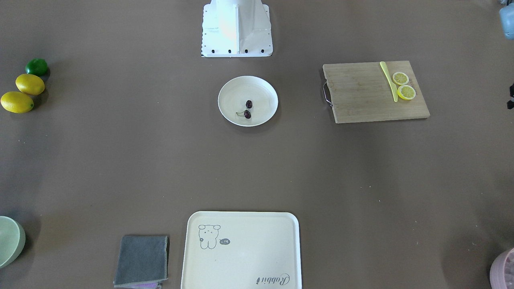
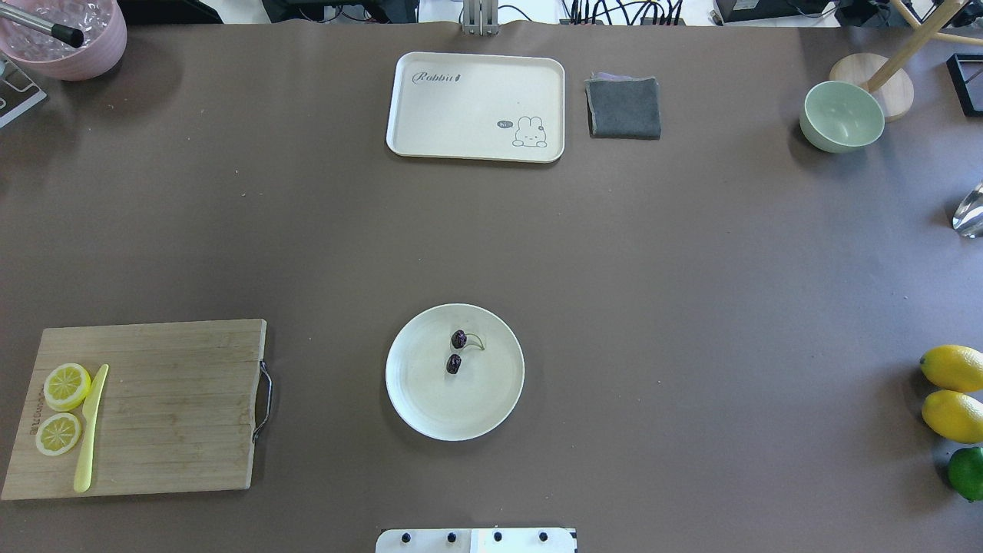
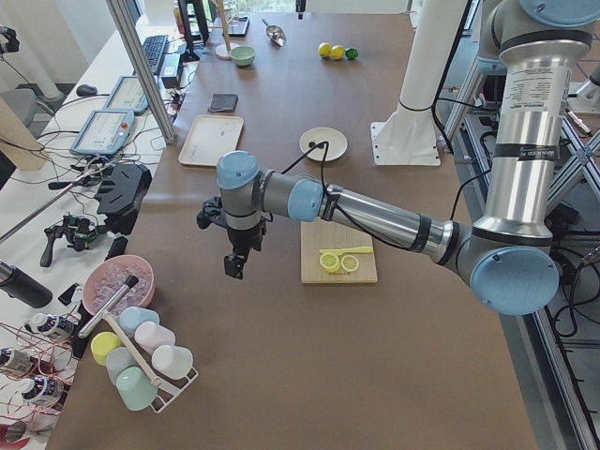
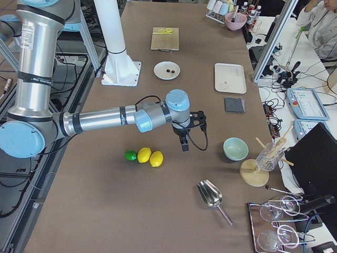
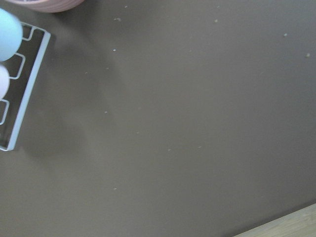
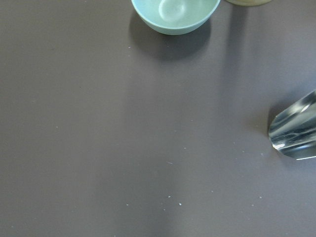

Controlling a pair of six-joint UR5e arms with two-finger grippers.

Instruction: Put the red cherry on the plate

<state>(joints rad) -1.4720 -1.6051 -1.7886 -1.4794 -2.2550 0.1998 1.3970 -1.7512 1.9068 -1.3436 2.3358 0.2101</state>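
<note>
The red cherry (image 1: 248, 109) (image 2: 455, 351), two dark maroon fruits on a thin green stem, lies inside the round cream plate (image 1: 265, 90) (image 2: 430, 407) near the robot's base. My left gripper (image 3: 234, 267) hangs over bare table beyond the cutting board, far from the plate. My right gripper (image 4: 185, 146) hangs over bare table near the lemons. Both show only in the side views, and both are open. Neither wrist view shows fingers.
A wooden cutting board (image 2: 177, 399) with lemon slices and a yellow knife lies on my left. Two lemons (image 2: 952, 392) and a lime sit at the right edge. A cream tray (image 2: 476, 107), grey cloth (image 2: 623, 107) and green bowl (image 2: 842, 115) stand along the far side.
</note>
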